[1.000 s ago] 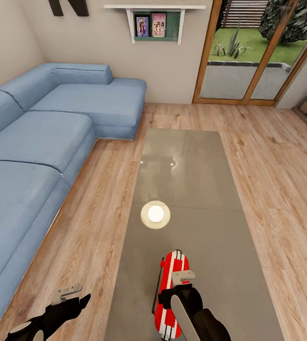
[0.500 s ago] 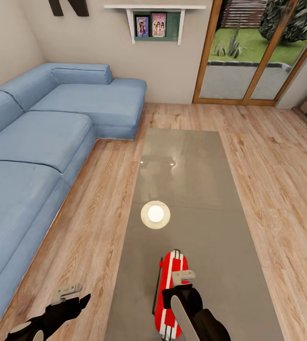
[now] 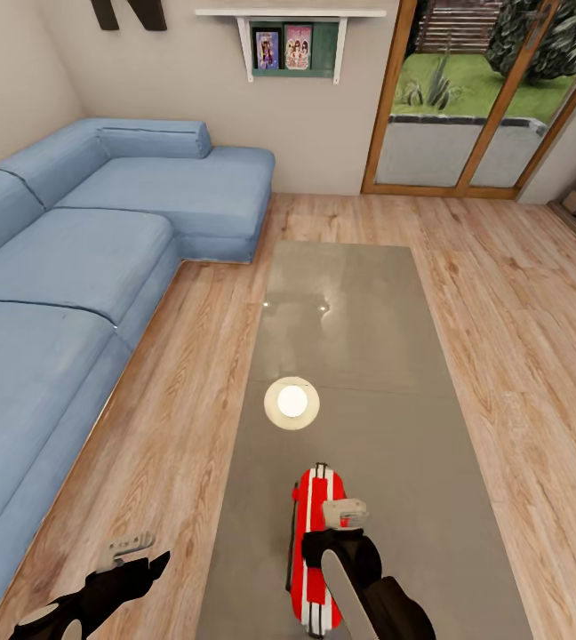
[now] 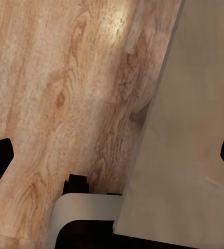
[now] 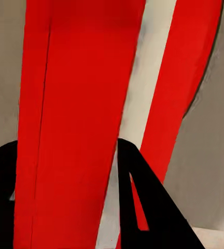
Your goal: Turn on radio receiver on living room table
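Right arm extended, fingers closed on the radio.

Three cameras: one high and wide, two close at the arm ends.

The head view looks forward and down from above the near end of the surface, taking in most of its length, the sofa, the floor and the glass doors at the far wall. The left wrist view looks steeply down, close to the floor, along the surface's left edge, a stretch the head view also covers. The right wrist view sits very close over the radio near the surface's near end, with grey top beside it; the head view shows the same radio from farther up.
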